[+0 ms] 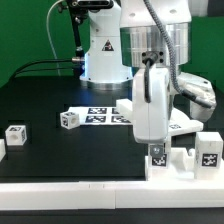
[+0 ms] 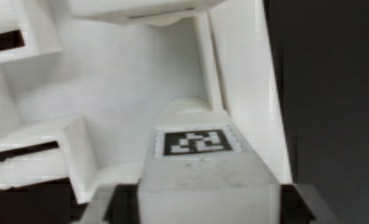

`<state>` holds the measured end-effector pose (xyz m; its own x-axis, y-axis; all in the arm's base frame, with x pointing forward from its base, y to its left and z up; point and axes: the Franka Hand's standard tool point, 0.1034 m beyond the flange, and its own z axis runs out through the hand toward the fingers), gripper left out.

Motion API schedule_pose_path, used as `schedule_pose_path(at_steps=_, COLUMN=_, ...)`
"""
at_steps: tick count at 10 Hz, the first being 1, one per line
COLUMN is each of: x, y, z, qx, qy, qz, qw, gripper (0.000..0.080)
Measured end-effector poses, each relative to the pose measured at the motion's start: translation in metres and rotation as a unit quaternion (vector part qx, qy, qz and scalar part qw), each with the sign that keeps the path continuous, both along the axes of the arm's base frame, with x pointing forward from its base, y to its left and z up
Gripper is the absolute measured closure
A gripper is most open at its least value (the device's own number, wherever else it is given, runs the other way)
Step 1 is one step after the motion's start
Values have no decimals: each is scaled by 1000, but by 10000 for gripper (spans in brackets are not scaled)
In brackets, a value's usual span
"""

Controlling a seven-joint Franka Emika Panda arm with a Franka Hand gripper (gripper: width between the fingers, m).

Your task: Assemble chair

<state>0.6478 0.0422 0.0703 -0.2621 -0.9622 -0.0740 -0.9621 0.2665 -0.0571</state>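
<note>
Exterior view: gripper (image 1: 155, 146) is clamped on a tagged bar (image 1: 157, 157), held upright at the chair parts (image 1: 192, 158) beside the rail (image 1: 60, 190), on the view's right. I cannot tell whether bar and parts touch. 2 loose pieces sit well apart: left block (image 1: 15, 133), and mid block (image 1: 68, 120) near the marker board (image 1: 100, 116).
</note>
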Motion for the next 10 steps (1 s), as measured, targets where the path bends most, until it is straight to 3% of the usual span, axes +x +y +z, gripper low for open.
schedule_pose_path(at_steps=2, x=-1, y=0, z=0, qx=0, qy=2, qz=-4, qw=1000, gripper=512)
schedule_pose_path(at_steps=3, x=-1, y=1, z=0, qx=0, qy=2, qz=-3, qw=1000, gripper=337)
schedule_pose_path(at_steps=4, x=2, y=7, z=9, qx=2, qy=-5, qz=10, qw=1000, gripper=217)
schedule_pose_path(at_steps=5, x=2, y=14, z=22, qx=7, qy=-13, qz=20, qw=1000, gripper=217)
schedule_pose_path(at_steps=6, x=-2, y=18, z=37, qx=12, qy=-18, qz=25, qw=999, gripper=164)
schedule_pose_path(at_steps=7, x=-7, y=15, z=42, qx=14, qy=-19, qz=26, qw=999, gripper=154)
schedule_pose_path(at_steps=10, x=-7, y=16, z=40, qx=14, qy=-17, qz=26, qw=999, gripper=151)
